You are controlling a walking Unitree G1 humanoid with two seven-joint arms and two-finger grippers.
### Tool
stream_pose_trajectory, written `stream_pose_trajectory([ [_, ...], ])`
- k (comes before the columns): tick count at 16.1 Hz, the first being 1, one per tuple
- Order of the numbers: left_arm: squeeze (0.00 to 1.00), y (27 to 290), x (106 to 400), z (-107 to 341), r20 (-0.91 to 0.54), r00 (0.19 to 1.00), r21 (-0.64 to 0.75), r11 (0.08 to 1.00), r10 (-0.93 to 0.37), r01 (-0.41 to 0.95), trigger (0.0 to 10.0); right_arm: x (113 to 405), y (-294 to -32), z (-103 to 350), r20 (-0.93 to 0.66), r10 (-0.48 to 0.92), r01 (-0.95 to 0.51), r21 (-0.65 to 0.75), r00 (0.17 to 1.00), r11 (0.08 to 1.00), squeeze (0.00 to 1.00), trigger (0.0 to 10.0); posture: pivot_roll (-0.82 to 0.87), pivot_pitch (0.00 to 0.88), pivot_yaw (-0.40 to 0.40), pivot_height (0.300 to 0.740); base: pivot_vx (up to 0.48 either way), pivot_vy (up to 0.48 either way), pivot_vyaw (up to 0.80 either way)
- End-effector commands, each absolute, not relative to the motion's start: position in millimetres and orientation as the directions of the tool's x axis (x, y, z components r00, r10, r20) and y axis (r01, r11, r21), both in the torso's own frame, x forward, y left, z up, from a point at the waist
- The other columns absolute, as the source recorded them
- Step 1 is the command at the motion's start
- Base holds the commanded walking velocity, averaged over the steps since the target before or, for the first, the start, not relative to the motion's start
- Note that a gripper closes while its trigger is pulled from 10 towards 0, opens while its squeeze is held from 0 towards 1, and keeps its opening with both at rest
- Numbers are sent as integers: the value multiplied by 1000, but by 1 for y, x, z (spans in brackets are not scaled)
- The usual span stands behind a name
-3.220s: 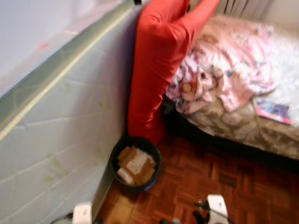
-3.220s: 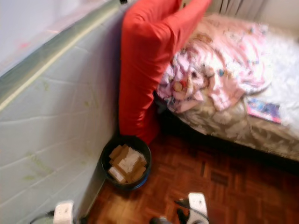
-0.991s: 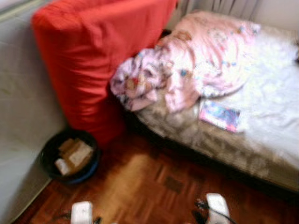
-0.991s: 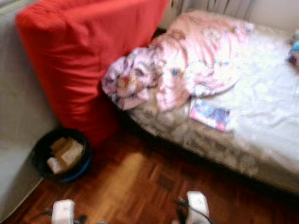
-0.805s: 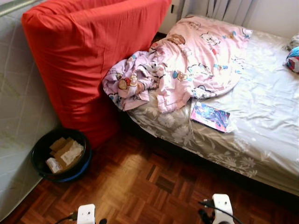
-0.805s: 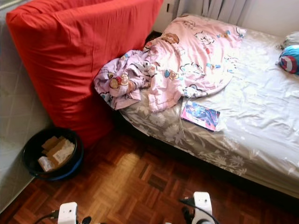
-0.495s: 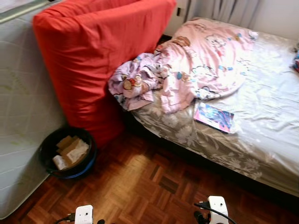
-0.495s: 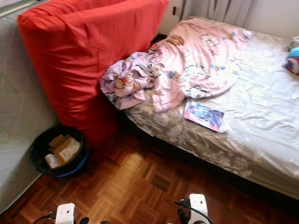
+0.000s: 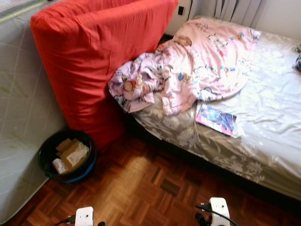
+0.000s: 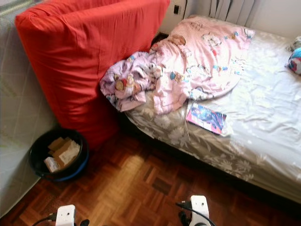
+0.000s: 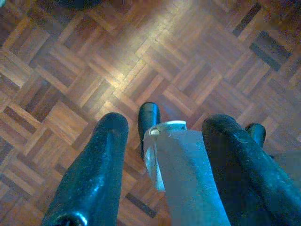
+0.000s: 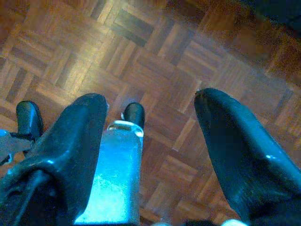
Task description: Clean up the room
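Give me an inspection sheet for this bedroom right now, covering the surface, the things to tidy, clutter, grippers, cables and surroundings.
Surface: wooden parquet floor, bare ahead of the robot.
Job's things: crumpled pink blanket bunched at the bed's left end, one fold hanging over the edge; colourful book flat on the sheet near the bed's front edge.
Clutter: dark bin on the floor holding cardboard pieces; blue and red item at the bed's far right, too cropped to identify.
Grippers: left gripper and right gripper both open, empty, hanging above the floor.
Cables: black cable at the right wrist.
Surroundings: red mattress upright beside the bed; pale quilted mattress at left.
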State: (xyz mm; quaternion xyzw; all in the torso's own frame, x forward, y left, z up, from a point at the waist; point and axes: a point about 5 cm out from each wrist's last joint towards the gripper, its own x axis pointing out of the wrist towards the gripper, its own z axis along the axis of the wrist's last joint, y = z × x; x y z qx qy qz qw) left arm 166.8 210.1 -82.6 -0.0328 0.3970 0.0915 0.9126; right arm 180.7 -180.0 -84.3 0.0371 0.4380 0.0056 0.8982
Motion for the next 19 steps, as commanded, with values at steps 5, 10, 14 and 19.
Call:
stream_pose_trajectory([
  [5, 0, 232, 193, -71, -781, 610, 32, 984, 134, -175, 10000, 211, -194, -69, -789, 44, 152, 172, 612, 973, 0, 10000, 14, 0, 26, 740, 338, 0, 0],
  [10, 0, 231, 193, -71, -781, 611, 28, 984, 130, -173, 10000, 210, -195, -69, -790, 40, 154, 169, 612, 973, 0, 10000, 13, 0, 25, 740, 343, 0, 0],
  [14, 0, 232, 193, -70, -781, 611, 27, 984, 131, -177, 10000, 211, -194, -69, -791, 43, 153, 171, 611, 973, 0, 10000, 15, 0, 25, 740, 345, 0, -319],
  [19, 0, 232, 194, -70, -780, 613, 23, 983, 131, -181, 10000, 212, -194, -69, -789, 50, 147, 175, 612, 974, 0, 10000, 17, 0, 24, 740, 342, 0, -727],
])
